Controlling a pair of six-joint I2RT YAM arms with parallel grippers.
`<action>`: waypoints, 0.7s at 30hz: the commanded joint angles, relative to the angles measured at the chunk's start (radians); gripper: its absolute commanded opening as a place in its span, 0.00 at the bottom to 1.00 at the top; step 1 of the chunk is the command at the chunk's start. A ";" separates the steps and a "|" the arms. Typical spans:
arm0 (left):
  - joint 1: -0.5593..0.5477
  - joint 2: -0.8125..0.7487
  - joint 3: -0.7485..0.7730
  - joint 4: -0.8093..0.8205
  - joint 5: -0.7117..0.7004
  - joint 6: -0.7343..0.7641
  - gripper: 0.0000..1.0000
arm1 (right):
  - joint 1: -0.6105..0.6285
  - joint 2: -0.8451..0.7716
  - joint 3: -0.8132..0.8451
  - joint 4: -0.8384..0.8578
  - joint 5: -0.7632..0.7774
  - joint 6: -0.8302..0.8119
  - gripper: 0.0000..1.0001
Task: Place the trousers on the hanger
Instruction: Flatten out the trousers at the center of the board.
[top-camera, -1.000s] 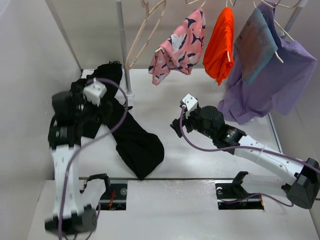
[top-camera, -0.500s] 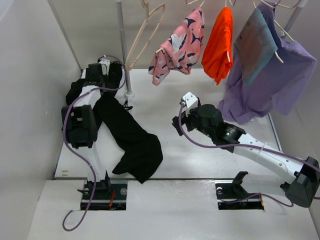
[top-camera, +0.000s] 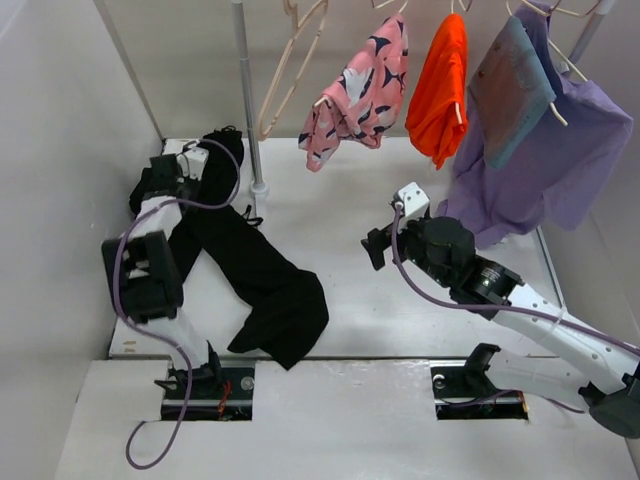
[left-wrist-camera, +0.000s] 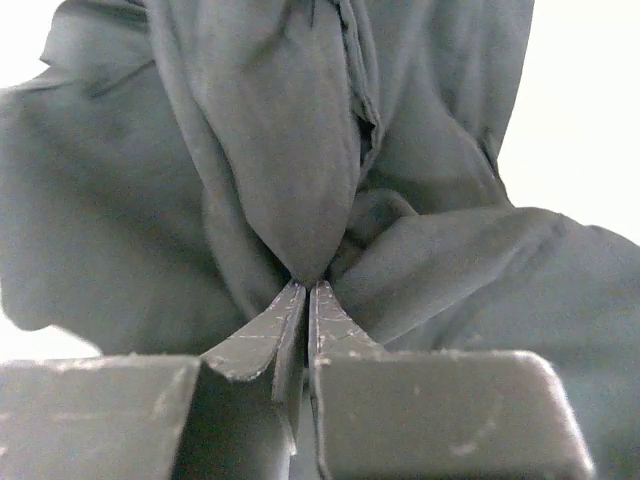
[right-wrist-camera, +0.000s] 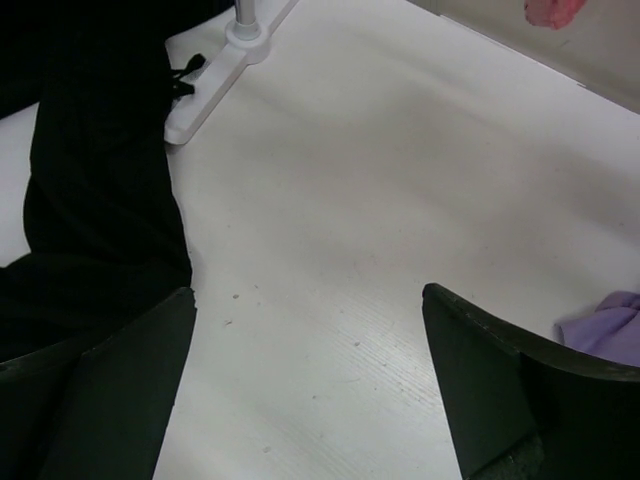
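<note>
At far left on the table (top-camera: 340, 200), the left gripper (left-wrist-camera: 306, 290) pinches the trousers (top-camera: 255, 280), which stretch diagonally toward near centre; the right gripper (right-wrist-camera: 308, 300) gapes wide.

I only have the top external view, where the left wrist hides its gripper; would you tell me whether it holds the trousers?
Observer: Yes. The left wrist view shows the left gripper shut on a bunched fold of the trousers.
Operator: Thank you. Is anything held by the right gripper?
Observer: No. The right wrist view shows it open, with only bare table between its jaws.
</note>
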 joint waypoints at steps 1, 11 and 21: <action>0.029 -0.285 -0.074 -0.075 0.241 0.160 0.00 | 0.017 -0.039 -0.010 -0.002 0.033 0.028 1.00; -0.032 -0.780 -0.038 -1.066 0.758 0.997 0.00 | 0.027 -0.050 -0.043 -0.011 -0.047 0.048 1.00; -0.237 -0.969 0.105 -1.044 1.144 0.749 0.00 | 0.036 -0.054 -0.033 0.087 0.581 0.146 1.00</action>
